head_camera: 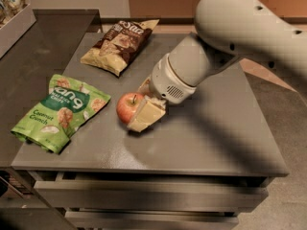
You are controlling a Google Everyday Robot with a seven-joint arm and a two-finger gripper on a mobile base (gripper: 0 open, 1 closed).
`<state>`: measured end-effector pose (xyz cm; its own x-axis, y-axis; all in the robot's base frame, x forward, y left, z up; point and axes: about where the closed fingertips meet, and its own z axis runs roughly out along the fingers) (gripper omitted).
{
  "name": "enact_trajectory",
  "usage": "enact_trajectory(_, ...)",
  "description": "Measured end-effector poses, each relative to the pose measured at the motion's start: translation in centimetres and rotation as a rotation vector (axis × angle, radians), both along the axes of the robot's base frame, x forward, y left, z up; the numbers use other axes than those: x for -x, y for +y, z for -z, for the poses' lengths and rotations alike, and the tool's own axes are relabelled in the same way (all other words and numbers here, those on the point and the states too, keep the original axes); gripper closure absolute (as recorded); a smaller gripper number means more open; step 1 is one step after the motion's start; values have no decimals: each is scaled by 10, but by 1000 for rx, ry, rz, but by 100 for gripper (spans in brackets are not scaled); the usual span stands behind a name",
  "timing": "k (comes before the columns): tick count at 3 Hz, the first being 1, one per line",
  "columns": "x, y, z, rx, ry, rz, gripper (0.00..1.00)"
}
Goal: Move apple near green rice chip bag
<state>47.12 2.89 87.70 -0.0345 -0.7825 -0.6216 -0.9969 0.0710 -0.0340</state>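
The red apple (126,106) with yellowish patches and a short stem is in my gripper (140,108), near the middle of the grey table top (201,138). The gripper's cream fingers (146,116) are shut on the apple's right side, one in front and one behind it. The green rice chip bag (60,111) lies flat at the table's left front, a short gap left of the apple. I cannot tell if the apple touches the table.
A brown and cream chip bag (118,44) lies at the back of the table, left of my arm (225,42). A darker counter (33,61) adjoins the table on the left. The table's front edge has drawers below.
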Motion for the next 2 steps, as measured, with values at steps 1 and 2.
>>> enact_trajectory(1, 0, 20, 7, 7, -5, -38, 82)
enact_trajectory(2, -2, 33, 15, 19, -4, -55, 59)
